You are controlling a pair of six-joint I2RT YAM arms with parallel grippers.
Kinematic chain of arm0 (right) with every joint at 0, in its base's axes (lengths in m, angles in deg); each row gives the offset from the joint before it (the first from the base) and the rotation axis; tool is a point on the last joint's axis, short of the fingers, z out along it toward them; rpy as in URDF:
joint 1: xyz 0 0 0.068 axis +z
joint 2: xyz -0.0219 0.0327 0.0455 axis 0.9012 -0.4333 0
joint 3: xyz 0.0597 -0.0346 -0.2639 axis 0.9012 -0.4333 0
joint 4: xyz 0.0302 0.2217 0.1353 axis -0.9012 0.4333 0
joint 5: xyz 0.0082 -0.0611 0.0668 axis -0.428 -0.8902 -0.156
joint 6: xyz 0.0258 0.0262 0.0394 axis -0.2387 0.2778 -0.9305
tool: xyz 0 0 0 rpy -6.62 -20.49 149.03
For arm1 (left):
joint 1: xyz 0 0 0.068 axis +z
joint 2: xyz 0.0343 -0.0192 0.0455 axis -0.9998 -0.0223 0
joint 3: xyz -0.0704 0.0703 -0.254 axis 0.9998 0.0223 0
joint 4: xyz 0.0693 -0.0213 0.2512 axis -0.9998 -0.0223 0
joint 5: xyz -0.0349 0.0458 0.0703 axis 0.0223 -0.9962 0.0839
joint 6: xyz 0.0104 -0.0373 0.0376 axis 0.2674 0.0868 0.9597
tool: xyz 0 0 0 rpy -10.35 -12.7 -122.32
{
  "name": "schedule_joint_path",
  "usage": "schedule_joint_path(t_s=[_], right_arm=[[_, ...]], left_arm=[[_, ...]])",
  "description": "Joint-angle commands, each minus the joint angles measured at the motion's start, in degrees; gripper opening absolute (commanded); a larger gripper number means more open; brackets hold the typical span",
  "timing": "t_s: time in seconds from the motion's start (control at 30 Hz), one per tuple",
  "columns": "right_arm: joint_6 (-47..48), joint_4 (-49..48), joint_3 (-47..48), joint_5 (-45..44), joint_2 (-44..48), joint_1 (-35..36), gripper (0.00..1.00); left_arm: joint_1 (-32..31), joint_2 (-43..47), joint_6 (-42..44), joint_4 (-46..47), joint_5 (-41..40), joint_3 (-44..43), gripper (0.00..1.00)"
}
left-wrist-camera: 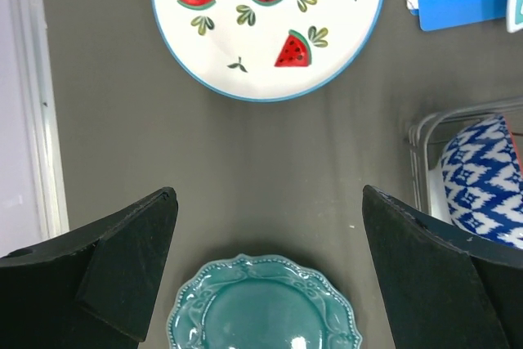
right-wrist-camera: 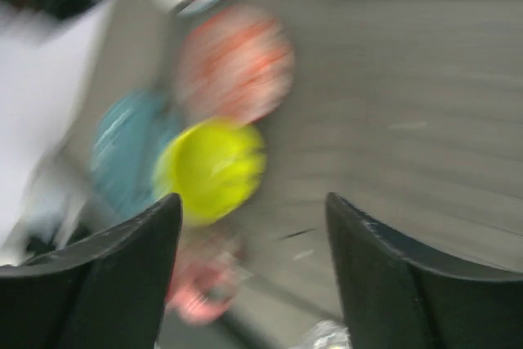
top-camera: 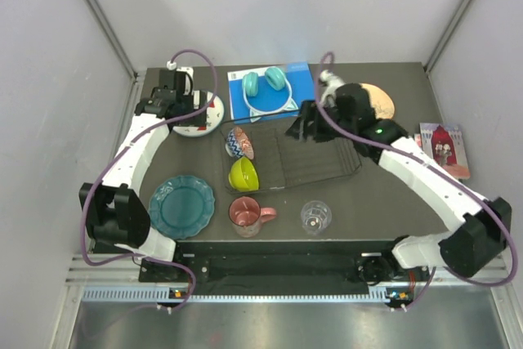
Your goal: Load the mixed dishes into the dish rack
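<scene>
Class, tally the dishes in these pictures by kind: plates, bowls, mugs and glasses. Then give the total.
Plates: 3 (watermelon plate, floral plate, teal plate)
Bowls: 2 (lime-green bowl, patterned bowl)
Mugs: 1 (pink mug)
Glasses: 1 (clear glass)
Total: 7

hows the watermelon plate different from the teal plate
The watermelon plate is white with red slices and a smooth blue-edged rim; the teal plate is one solid colour with a scalloped, embossed rim. The watermelon plate sits at the far left, the teal plate at the near left. Both lie flat on the table, outside the dish rack.
</scene>
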Motion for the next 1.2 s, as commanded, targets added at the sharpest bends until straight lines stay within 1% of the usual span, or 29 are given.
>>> schedule_joint_path(t_s=[0.0,0.03,0.07,0.13,0.2,0.3,0.47,0.57,0.63,0.8,1.0,1.17], right_arm=[[3.6,12.8,2.9,-34.9,0.1,-7.2,0.65],[3.1,14.2,3.5,-42.4,-2.2,-8.4,0.62],[2.5,15.4,3.3,-45.9,-3.2,-8.5,0.62],[2.4,15.1,2.0,-49.3,-5.5,-8.6,0.65],[2.1,13.6,0.6,-49.3,-6.8,-8.9,0.65],[1.1,12.2,-2.4,-47.0,-7.6,-9.9,0.65],[-0.6,13.4,-6.8,-47.4,-7.0,-10.5,0.65],[-1.8,13.6,-9.5,-45.6,-4.8,-10.6,0.65],[-2.7,14.3,-11.2,-43.5,-3.3,-10.7,0.63],[-4.9,15.4,-17.4,-38.9,2.4,-10.1,0.59],[-8.3,18.9,-22.3,-38.0,9.4,-7.0,0.59],[-12.8,19.4,-26.0,-36.8,13.4,-4.4,0.60]], left_arm=[[-0.4,-0.6,-2.0,-1.7,2.1,-1.2,0.99],[-0.3,-0.3,-2.4,-2.1,2.4,-1.1,0.99],[-0.4,0.0,-2.6,-2.3,2.9,-0.6,0.99],[-0.4,0.5,-2.6,-2.5,3.3,-0.2,0.99],[-0.4,1.1,-2.6,-2.7,3.5,0.5,0.99],[-0.5,1.4,-2.6,-2.9,4.1,1.1,0.99],[-1.1,0.9,-4.0,-2.9,5.8,1.2,0.99],[-2.8,-0.7,-5.1,-2.7,6.3,1.2,0.99],[-4.1,-2.0,-5.3,-2.2,6.2,1.0,0.99],[-5.1,-7.8,-5.9,-2.7,7.3,-1.3,0.99],[-5.6,-12.3,-6.8,-1.6,7.6,-4.1,0.99],[-7.1,-14.9,-7.4,-0.9,6.5,-7.0,0.99]])
